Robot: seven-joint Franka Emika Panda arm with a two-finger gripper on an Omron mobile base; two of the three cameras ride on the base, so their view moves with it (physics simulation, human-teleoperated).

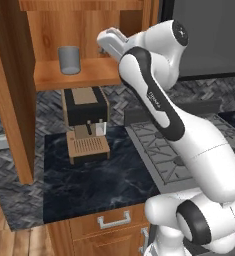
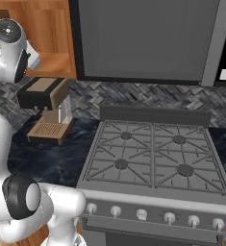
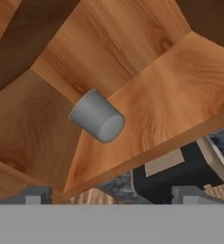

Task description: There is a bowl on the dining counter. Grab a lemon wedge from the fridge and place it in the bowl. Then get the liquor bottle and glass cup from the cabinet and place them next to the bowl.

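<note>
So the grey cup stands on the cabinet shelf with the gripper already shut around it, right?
Not quite. The grey cup does stand on the cabinet shelf, but the gripper is open and short of it, with nothing between its fingertips, as the hand view shows.

Arm raised; pincer (image 3: 108, 195) apparently wide open, empty.

Dark veined marble counter (image 1: 96, 182) runs below, with a black and wood-toned coffee machine (image 1: 85, 122) standing on it against the wall. Grey herringbone tile backsplash (image 2: 148, 98) stretches behind. Just beside the counter sits a grey gas stove (image 2: 153, 158), four burners under its grates, a row of round knobs (image 2: 142, 214) along the front. A big grey microwave hangs above. A wooden drawer (image 1: 111, 220) with a metal handle sits under the counter.
</note>
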